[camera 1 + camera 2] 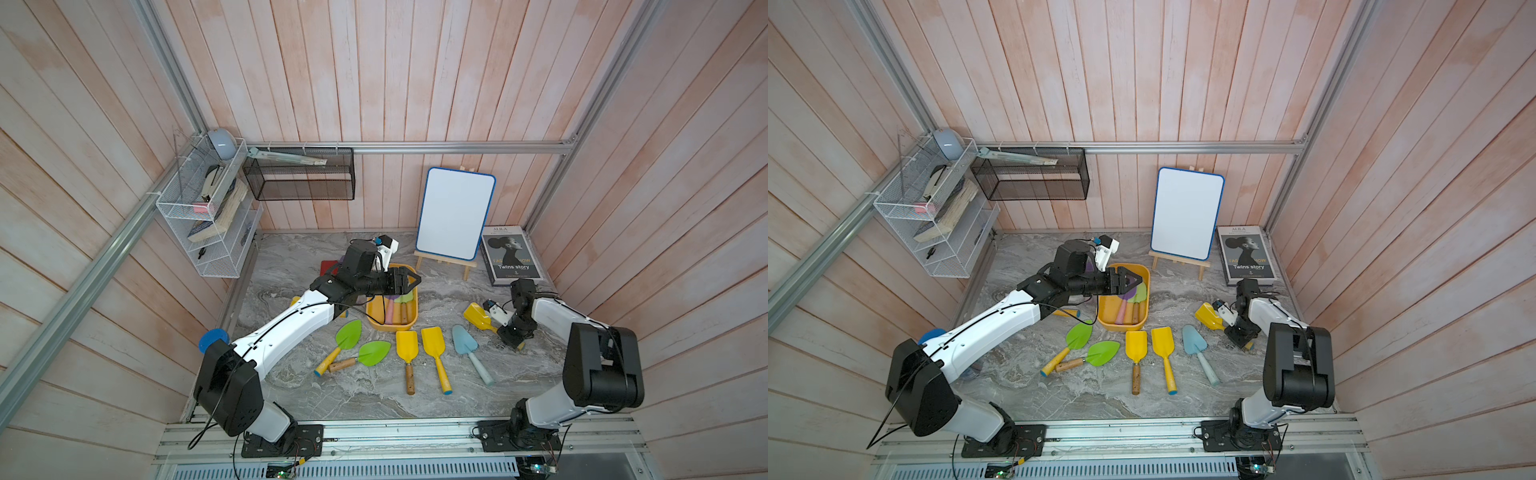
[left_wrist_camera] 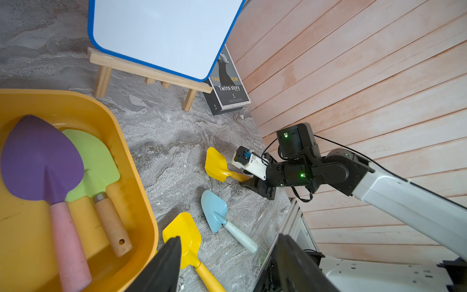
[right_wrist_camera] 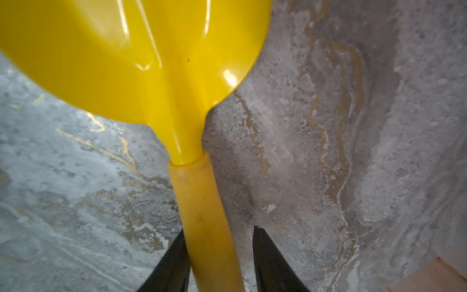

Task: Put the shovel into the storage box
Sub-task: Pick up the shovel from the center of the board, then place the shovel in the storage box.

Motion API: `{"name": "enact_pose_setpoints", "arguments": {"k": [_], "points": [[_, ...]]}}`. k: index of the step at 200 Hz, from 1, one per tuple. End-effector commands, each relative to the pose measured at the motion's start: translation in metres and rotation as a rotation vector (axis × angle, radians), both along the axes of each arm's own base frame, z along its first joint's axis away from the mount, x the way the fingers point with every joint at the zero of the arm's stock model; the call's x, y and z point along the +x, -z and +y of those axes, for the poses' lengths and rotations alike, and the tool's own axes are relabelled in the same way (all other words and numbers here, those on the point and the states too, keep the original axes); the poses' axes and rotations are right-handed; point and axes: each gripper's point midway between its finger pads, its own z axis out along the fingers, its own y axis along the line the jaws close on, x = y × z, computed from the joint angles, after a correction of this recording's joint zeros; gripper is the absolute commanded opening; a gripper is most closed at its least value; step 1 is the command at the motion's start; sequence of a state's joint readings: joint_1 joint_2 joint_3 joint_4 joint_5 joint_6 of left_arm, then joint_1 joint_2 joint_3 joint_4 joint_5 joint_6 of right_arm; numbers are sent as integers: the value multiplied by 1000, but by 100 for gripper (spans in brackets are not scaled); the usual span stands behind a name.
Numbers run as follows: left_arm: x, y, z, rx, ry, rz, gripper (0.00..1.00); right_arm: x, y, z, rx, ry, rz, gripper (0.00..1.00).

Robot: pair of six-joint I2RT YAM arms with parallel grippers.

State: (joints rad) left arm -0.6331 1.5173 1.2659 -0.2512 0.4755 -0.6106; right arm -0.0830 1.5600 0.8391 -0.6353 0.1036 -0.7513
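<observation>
The storage box is a yellow-orange tub at mid table. A purple shovel and a light green shovel lie in it. My left gripper hovers open and empty over the box's far end. At the right, a yellow shovel lies on the table. My right gripper straddles its handle low on the table. One finger touches the handle, and a gap shows at the other.
Two green shovels, two yellow shovels and a light blue shovel lie in a row in front of the box. A whiteboard on a wooden easel and a book stand at the back right. A black mesh basket and a white wire rack hang on the walls.
</observation>
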Motion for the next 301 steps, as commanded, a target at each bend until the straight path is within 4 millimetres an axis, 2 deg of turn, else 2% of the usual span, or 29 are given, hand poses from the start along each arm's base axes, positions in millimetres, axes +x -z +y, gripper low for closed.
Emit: {"name": "enact_pose_setpoints", "arguments": {"k": [1, 54, 68, 72, 116, 140, 168, 190, 251, 283, 301], "points": [[3, -12, -3, -30, 9, -28, 65, 7, -4, 1, 10, 12, -25, 39], [-3, -17, 1, -53, 3, -27, 65, 9, -13, 23, 60, -29, -54, 17], [-5, -16, 2, -53, 0, -25, 65, 11, -18, 29, 72, -39, -71, 8], [-6, -16, 2, -53, -1, -26, 65, 13, -20, 31, 79, -41, -80, 0], [-12, -5, 3, -35, -4, -1, 65, 30, -59, 50, 157, -50, -204, 0], [-13, 1, 2, -32, -15, 10, 65, 36, -89, 69, 210, -75, -312, 0], [-10, 5, -1, -34, -33, 13, 65, 41, -114, 92, 245, -68, -409, 0], [-4, 10, -7, -30, -44, 16, 64, 41, -123, 118, 300, -34, -429, 0], [18, 31, -33, 9, -50, 14, 62, 53, -133, 177, 429, 203, -409, 0], [28, 32, -38, 18, -77, -14, 62, 56, -146, 203, 548, 274, -437, 0], [35, 30, -39, 20, -97, -40, 61, 55, -152, 211, 595, 292, -439, 0]]}}
